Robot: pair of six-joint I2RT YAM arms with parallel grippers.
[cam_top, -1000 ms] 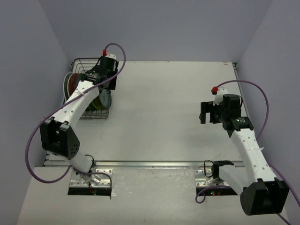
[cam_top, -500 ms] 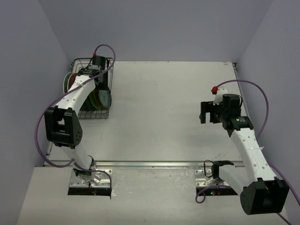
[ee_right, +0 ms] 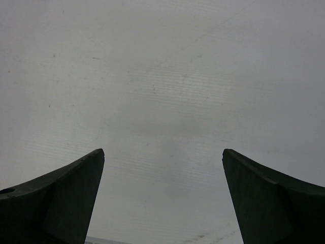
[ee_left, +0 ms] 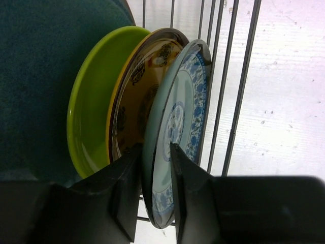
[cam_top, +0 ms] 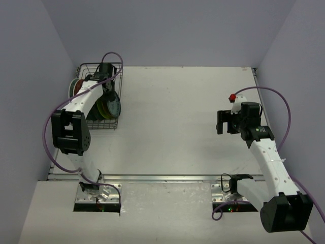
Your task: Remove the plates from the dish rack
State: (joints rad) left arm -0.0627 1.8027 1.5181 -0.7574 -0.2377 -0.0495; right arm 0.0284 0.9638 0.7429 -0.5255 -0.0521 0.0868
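The black wire dish rack [cam_top: 87,66] stands at the table's far left corner with plates upright in it. In the left wrist view a bluish-teal plate [ee_left: 182,101] with a blue pattern stands nearest the rack's wires [ee_left: 238,91]. A yellow patterned plate [ee_left: 136,96] comes behind it, then a lime-green one [ee_left: 87,112]. My left gripper [ee_left: 155,152] is shut on the bluish-teal plate's rim, one finger on each face. From above, a red plate [cam_top: 75,89] shows at the rack's left side. My right gripper [ee_right: 162,157] hangs open over bare table, holding nothing.
A dark teal surface [ee_left: 40,76] fills the left of the left wrist view, behind the lime-green plate. The rack sits close to the left wall [cam_top: 35,76]. My right arm [cam_top: 264,147] is over the table's right side.
My left arm has swung in over the rack and its jaws have closed onto the bluish-teal plate's rim. The right arm has not moved.
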